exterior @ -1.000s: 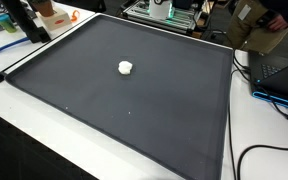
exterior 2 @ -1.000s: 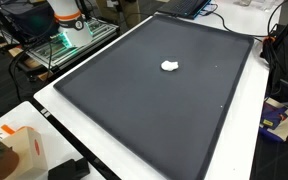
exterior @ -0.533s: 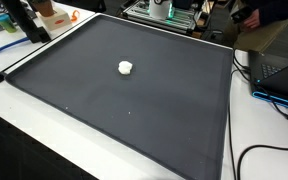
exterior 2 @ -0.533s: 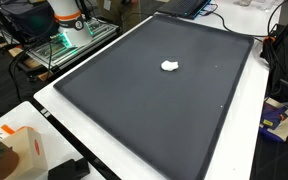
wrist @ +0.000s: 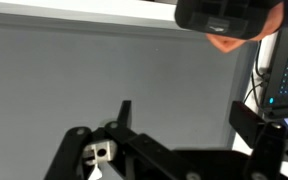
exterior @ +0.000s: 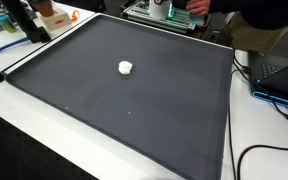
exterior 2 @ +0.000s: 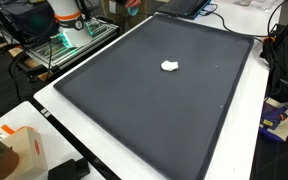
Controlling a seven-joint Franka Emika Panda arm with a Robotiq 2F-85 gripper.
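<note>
A small white lump (exterior: 126,68) lies alone on a large dark mat (exterior: 134,125), a little toward the far side; both also show in an exterior view, lump (exterior 2: 169,66) and mat (exterior 2: 154,115). My gripper (wrist: 187,118) shows only in the wrist view, with its jaws wide apart and nothing between them. Its fingers (wrist: 125,112) stand over a plain grey surface. The white lump shows only partly at the bottom edge of the wrist view. The arm's base (exterior 2: 66,20) stands beyond the mat's far edge.
A person's dark sleeve (exterior: 259,12) reaches along the far edge of the table. A laptop (exterior: 279,70) and cables (exterior: 252,155) lie beside the mat. A black stand (exterior: 24,22) and an orange-and-white box (exterior 2: 19,150) sit off the mat's corners.
The person at the far edge has leaned in and moved an arm along the table's back side. The white lump and the mat have not moved.
</note>
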